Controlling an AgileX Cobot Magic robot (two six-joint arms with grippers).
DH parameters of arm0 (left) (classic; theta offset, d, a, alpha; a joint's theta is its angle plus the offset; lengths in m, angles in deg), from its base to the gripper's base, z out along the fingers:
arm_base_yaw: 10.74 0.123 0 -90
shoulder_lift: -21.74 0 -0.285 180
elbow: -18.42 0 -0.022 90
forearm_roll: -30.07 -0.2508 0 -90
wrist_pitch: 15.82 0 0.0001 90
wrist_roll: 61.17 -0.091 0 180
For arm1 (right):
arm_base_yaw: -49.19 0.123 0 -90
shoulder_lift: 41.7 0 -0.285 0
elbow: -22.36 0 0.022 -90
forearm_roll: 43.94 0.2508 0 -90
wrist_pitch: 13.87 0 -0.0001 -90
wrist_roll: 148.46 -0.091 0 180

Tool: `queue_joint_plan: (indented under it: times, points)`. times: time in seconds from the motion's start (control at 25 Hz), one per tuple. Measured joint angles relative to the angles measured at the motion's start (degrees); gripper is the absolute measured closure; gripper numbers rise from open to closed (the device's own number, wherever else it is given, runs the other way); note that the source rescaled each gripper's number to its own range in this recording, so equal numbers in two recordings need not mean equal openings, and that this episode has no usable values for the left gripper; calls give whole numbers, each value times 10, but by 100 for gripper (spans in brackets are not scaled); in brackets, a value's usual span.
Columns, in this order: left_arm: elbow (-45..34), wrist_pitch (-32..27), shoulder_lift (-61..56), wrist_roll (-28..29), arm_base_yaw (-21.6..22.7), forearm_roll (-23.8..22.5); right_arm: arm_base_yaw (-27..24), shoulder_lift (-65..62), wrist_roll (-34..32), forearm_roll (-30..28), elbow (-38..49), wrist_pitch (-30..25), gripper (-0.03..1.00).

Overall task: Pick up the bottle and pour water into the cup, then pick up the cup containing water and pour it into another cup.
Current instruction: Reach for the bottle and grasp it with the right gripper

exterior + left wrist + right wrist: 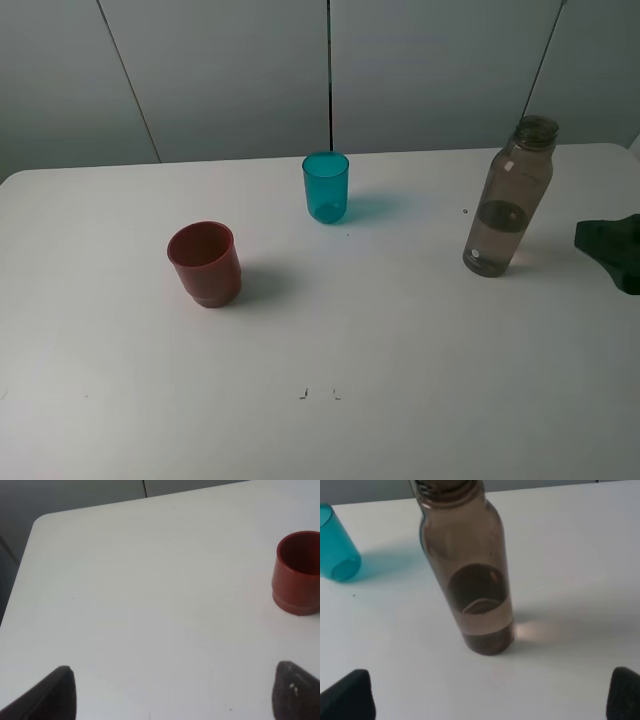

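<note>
The smoky grey-brown bottle (508, 200) stands upright and uncapped at the right of the white table, with some water in its lower part. It also shows in the right wrist view (475, 580). The teal cup (326, 187) stands upright at the back middle and shows in the right wrist view (335, 545). The red-brown cup (204, 263) stands upright at the left and shows in the left wrist view (297, 572). My right gripper (607, 247) is open and empty, just right of the bottle, which sits ahead of its jaws (485, 695). My left gripper (172, 695) is open and empty, apart from the red-brown cup.
The white table (400, 380) has rounded back corners (42, 522). Grey wall panels (220, 70) stand behind its back edge. Small dark marks (318, 394) lie near the front middle.
</note>
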Motion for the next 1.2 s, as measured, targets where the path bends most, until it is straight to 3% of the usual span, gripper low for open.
queue_joint_plan:
  times: [0.16,0.28,0.68,1.2]
  points:
    - [0,0,0,0,0,0,81,1,1,0,27,88,-3]
    - [0,0,0,0,0,0,114,18,8,-1,54,149,-3]
    - [0,0,0,0,0,0,121,241,12,-1,66,320,-3]
    - [0,0,0,0,0,0,121,457,-46,-1,66,540,-3]
